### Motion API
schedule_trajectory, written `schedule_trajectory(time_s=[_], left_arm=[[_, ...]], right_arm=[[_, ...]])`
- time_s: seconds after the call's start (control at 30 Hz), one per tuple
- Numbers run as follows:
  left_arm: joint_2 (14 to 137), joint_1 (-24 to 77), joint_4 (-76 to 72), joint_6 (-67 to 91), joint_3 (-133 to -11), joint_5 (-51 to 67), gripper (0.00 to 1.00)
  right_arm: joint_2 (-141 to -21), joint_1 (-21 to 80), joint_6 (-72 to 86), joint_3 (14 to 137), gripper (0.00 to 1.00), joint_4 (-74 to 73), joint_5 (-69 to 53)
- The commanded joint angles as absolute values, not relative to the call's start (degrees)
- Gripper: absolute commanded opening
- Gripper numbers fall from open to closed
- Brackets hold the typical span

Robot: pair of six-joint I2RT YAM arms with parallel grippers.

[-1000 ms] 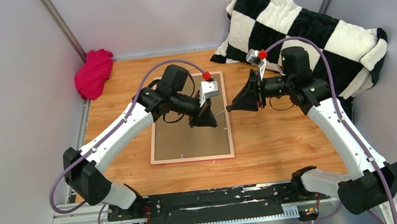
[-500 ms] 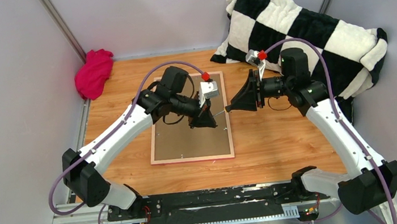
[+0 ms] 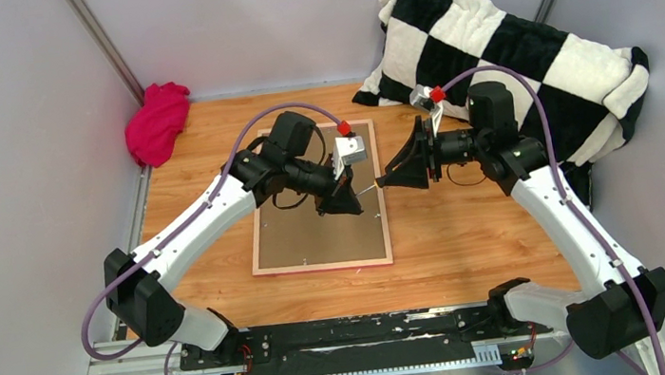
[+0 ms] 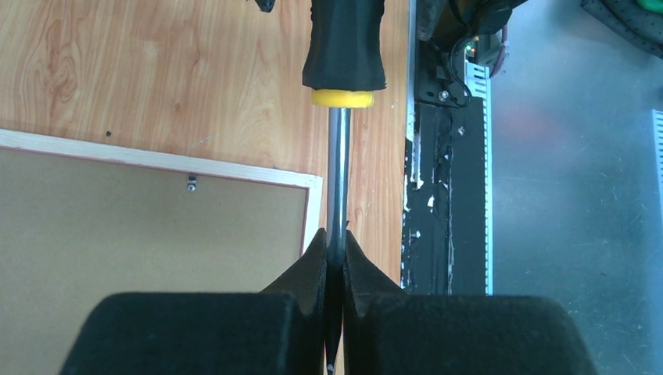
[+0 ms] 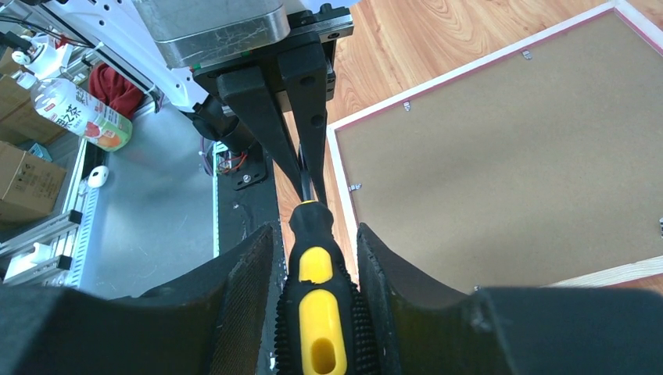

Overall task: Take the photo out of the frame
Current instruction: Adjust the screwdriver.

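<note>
The frame [image 3: 316, 237] lies face down on the wooden table, its brown backing board up and its pink border around it; it also shows in the wrist views, frame [image 4: 156, 226] and frame [image 5: 508, 148]. The photo is hidden under the board. A screwdriver [image 3: 369, 186] hangs level over the frame's right edge between the two grippers. My left gripper [image 3: 354, 202] [image 4: 337, 242] is shut on its metal shaft [image 4: 338, 180]. My right gripper [image 3: 387, 181] [image 5: 315, 230] stands open around the black and yellow handle [image 5: 320, 312], with a narrow gap showing beside the handle.
A magenta cloth [image 3: 156, 123] lies in the back left corner. A black and white checkered blanket [image 3: 512, 41] fills the back right. Small metal tabs [image 4: 191, 183] sit along the frame's inner edge. The black base rail [image 3: 328, 336] runs along the near edge.
My right gripper's jaws have widened a little around the screwdriver handle. The left gripper keeps its hold on the shaft, and both arms have barely moved.
</note>
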State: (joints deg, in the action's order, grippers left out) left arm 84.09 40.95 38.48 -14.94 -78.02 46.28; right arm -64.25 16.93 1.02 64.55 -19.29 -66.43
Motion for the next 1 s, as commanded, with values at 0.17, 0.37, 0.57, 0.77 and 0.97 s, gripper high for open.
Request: schedule_trajectory(time_s=[0.17, 0.37, 0.57, 0.77, 0.97], left_arm=[[83.4, 41.2, 30.1, -13.1, -78.6, 47.5, 0.0], [83.9, 41.2, 29.9, -13.0, -78.8, 47.6, 0.0], [83.8, 41.2, 29.9, -13.2, -78.5, 47.5, 0.0], [83.2, 40.4, 30.2, -13.2, -78.8, 46.6, 0.0], [81.0, 32.6, 29.5, -10.8, -79.3, 48.7, 0.67]], right_arm=[[-64.2, 20.4, 2.1, 62.6, 0.49, -19.3, -68.9], [-65.1, 21.2, 2.6, 62.1, 0.44, -18.6, -69.9], [-65.3, 21.4, 3.2, 62.4, 0.01, -18.4, -69.4], [-64.5, 20.9, 3.1, 62.5, 0.0, -18.5, -68.9], [-60.8, 18.4, 0.7, 61.4, 0.0, -18.8, -61.6]])
